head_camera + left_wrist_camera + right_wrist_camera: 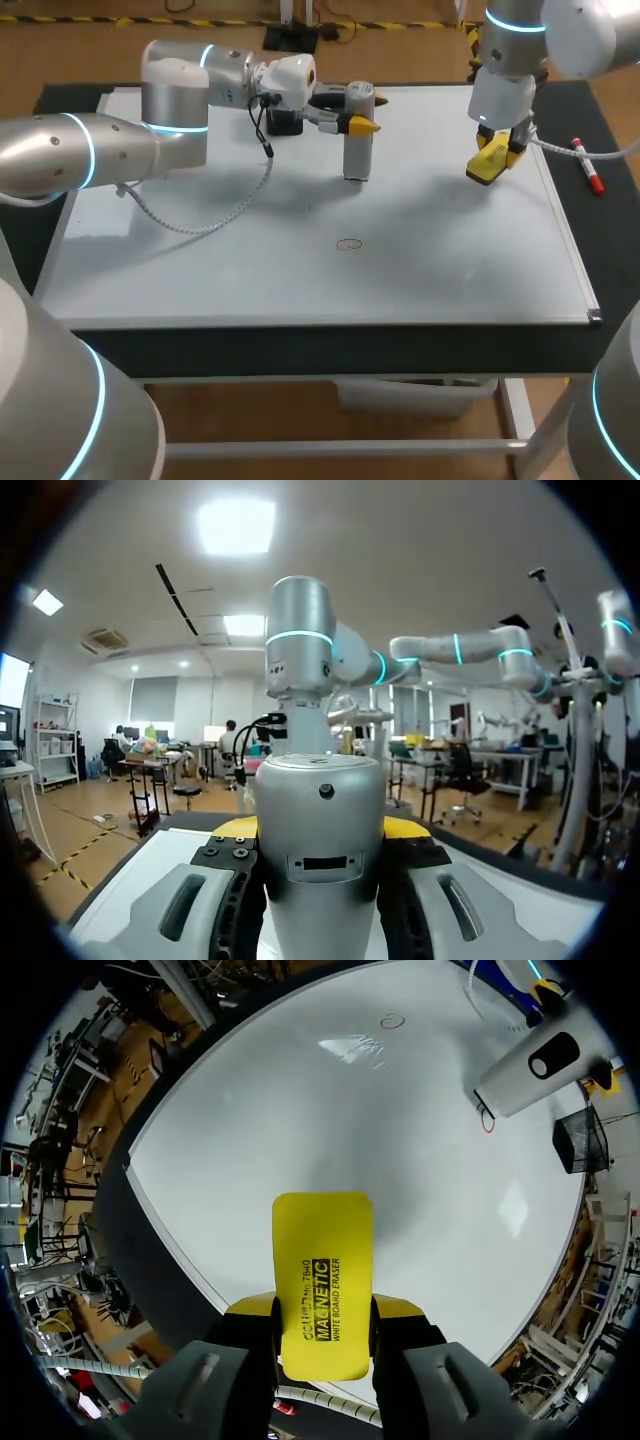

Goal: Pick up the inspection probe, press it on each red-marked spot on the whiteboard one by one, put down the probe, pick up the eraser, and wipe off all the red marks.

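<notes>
Pinching the inspection probe [357,150] from two sides, the left pincer [362,125] sits over the far middle of the whiteboard [300,260]. The left arm [100,150] comes in across the whiteboard's far left corner. The probe is a silver cylinder standing upright, with its lower end down at the whiteboard's surface. In the left wrist view it fills the gap between the two yellow-tipped fingers [405,827], which press on it from either side.

The right pincer [497,152] is clamped on the yellow eraser [485,167] and hangs over the whiteboard's far right part, well apart from the probe. In the right wrist view the eraser juts out ahead of the fingers, flat face toward the camera, with the whiteboard's white surface spread beyond it. The eraser does not touch the whiteboard.

A small faint ring mark [348,244] lies near the middle of the whiteboard, on the near side of the probe; its colour is reddish. A thin grey cable [200,225] from the left arm droops onto the whiteboard's left half. Off the whiteboard's right edge, a marker [588,168] with a red cap lies on the dark tabletop [600,230]. A black mesh holder [578,1140] stands at the whiteboard's far edge, just beside the left arm's wrist.
</notes>
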Action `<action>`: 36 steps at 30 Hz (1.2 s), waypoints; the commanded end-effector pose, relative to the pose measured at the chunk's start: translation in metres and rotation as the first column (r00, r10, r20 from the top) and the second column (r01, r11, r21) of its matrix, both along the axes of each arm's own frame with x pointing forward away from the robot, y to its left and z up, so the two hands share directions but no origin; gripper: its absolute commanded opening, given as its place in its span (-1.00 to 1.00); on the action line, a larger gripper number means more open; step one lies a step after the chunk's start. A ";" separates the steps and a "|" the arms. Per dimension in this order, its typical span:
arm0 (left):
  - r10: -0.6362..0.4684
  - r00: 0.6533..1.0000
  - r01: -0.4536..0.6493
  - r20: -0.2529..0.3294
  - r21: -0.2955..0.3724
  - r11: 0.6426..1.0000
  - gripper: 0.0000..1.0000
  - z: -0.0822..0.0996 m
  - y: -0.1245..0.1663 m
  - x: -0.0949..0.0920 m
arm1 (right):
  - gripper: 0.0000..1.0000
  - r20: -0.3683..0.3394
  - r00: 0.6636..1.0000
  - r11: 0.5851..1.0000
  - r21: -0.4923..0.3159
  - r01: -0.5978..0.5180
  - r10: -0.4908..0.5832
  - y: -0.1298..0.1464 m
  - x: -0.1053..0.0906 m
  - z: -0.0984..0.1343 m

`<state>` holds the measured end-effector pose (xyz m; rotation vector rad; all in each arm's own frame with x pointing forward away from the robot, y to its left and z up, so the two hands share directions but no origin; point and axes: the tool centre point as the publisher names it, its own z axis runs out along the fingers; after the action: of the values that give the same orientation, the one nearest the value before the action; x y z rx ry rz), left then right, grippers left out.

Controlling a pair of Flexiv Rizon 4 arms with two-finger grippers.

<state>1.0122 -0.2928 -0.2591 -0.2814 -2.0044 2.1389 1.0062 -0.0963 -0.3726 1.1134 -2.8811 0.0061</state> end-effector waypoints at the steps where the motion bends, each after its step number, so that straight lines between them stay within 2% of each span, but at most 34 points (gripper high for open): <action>1: -0.012 1.000 0.012 -0.001 -0.010 1.000 -1.00 -0.005 -0.002 0.005 | -1.00 -0.001 1.000 1.000 -0.003 -0.002 0.002 0.000 0.000 0.001; 15: -0.024 1.000 0.023 -0.010 -0.019 1.000 -1.00 -0.014 -0.006 0.008 | -1.00 -0.001 1.000 1.000 -0.003 -0.002 0.002 0.000 0.000 0.001; 36: -0.023 1.000 0.023 -0.013 -0.010 1.000 -1.00 -0.017 -0.002 0.008 | -1.00 -0.001 1.000 1.000 -0.003 -0.002 0.002 0.000 0.000 0.001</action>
<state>1.0192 -0.2951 -0.2762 -0.2864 -1.9762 2.1372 1.0062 -0.0963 -0.3725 1.1134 -2.8812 0.0062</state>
